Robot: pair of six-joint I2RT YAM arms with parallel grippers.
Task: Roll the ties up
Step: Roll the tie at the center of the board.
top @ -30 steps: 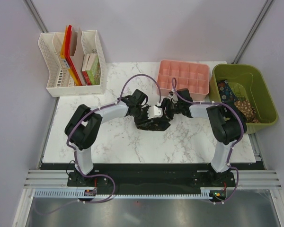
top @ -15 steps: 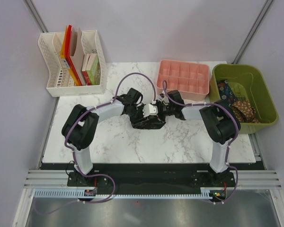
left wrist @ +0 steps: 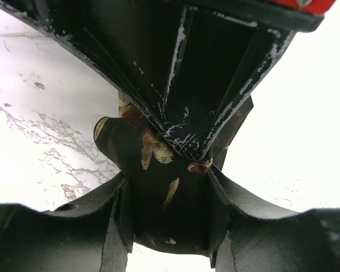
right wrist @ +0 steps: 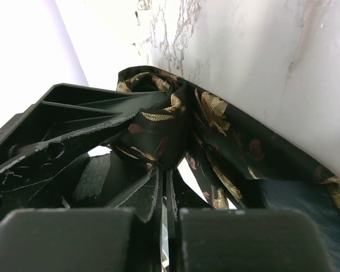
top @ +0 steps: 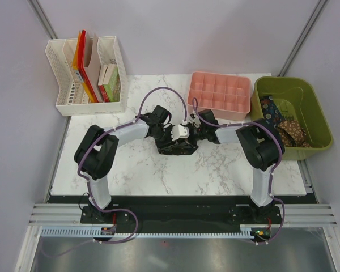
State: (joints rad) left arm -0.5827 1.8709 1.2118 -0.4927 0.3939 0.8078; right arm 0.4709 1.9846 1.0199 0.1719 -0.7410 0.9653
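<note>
Both arms have slid toward the left of the overhead view, taking the bundle with them, and the right gripper has gone from spread to clenched. In that view the two grippers meet nose to nose at the middle of the white marble-patterned tabletop. The left gripper comes in from the left. The dark, gold-brown-patterned soft-fabric necktie sits as a compact lump just below them. Up and to the right of centre is a pink plastic tray of square compartments, and no roll shows in it. At the right edge a green plastic bin holds more loose patterned ties, tangled and unrolled.

From the left wrist, the left gripper rises from the bottom edge with the necktie filling the gap between its fingers, so it is grasping the cloth at a half-spread width. The right gripper comes down from the top to a point, its tips pressed into the fabric at centre frame. The cloth bulges in loose folds; no tidy turns are visible.

From the right wrist, the right gripper has its fingers meeting along a thin seam at lower centre. They appear pinched tight on a fold of the necktie, which drapes away to the lower right against the tabletop. The left gripper's black frame fills the left side.

By my reading, the task is not far along. This one necktie is gathered and being worked between both grippers, but it is not yet a finished roll. Every tie in the bin remains to be done.
</note>
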